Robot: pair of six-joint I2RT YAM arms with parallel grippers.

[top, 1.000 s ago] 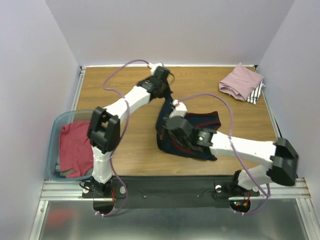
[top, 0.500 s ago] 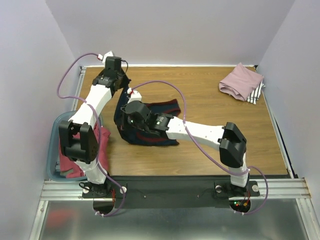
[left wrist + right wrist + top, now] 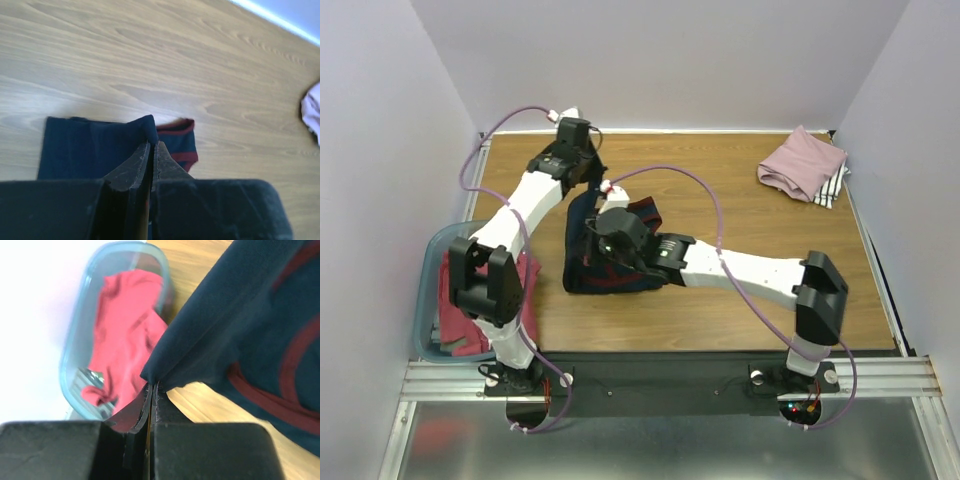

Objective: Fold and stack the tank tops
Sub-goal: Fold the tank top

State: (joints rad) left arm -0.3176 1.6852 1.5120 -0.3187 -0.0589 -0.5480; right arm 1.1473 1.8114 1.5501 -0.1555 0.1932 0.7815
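Observation:
The navy jersey with maroon trim [image 3: 595, 255] lies partly folded at the table's left middle, held up at two edges. My left gripper [image 3: 582, 185] is shut on its far edge; in the left wrist view the fingertips [image 3: 151, 146] pinch a fold of the navy jersey [image 3: 95, 145]. My right gripper [image 3: 603, 243] is shut on another edge; in the right wrist view it [image 3: 152, 386] pinches the navy jersey [image 3: 240, 320] above the wood. The dusty pink top [image 3: 802, 162] lies folded on the white black-striped one [image 3: 833, 186] at the far right. Red tops [image 3: 460, 300] fill the tub.
The teal plastic tub [image 3: 432, 262] stands at the left edge of the table, also seen in the right wrist view [image 3: 85, 300]. The wooden table [image 3: 740, 215] has a raised rim at the back and sides. Purple cables loop over both arms.
Both grippers have carried the navy jersey's edges first to the left, then slightly back right. The jersey is now folded narrower and lies further left than one second ago.

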